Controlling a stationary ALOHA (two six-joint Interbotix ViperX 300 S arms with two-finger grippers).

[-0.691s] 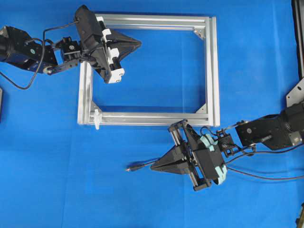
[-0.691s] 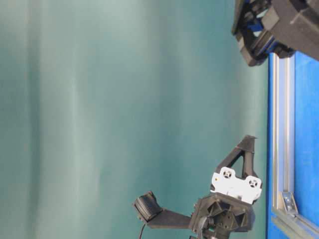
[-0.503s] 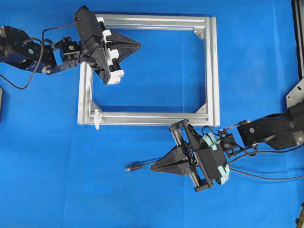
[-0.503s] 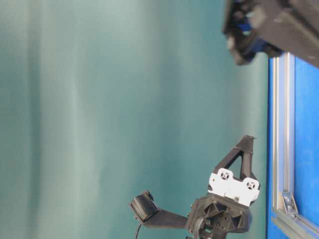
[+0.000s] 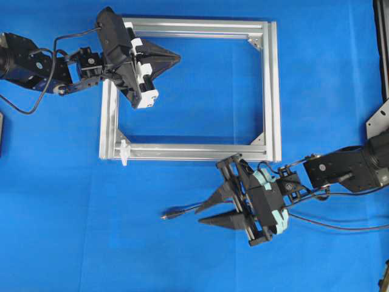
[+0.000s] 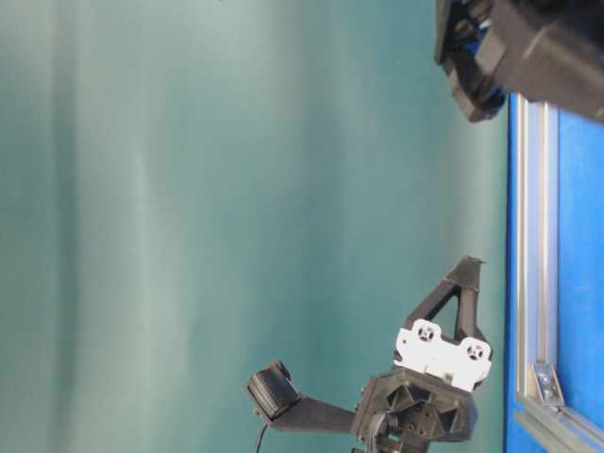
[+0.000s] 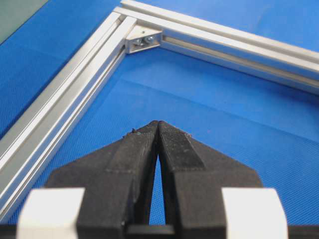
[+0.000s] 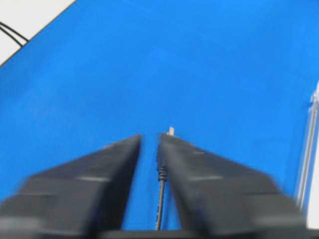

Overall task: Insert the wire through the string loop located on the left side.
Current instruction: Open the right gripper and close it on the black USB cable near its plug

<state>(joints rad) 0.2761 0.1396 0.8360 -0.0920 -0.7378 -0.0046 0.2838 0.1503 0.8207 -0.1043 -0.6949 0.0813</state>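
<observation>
as it lies below the silver aluminium frame (image 5: pixel 270 91), thin black flexible wire (image 5: pixel 185 211): probably light, limp; best gripped behind plug; right gripper (image 5: pixel 209 211) parted around it, left gripper (image 5: pixel 176 58) clenched, empty.

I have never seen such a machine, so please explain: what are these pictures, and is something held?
Two robot arms work over a blue mat. One picture looks down from above, one from table height, turned sideways, and two from cameras on the wrists. A silver frame lies on the mat, with a tiny white string loop at its lower left corner. The left pincer hangs over the frame, shut and empty. The right pincer is open, its fingers either side of the thin black wire. It holds nothing.
</observation>
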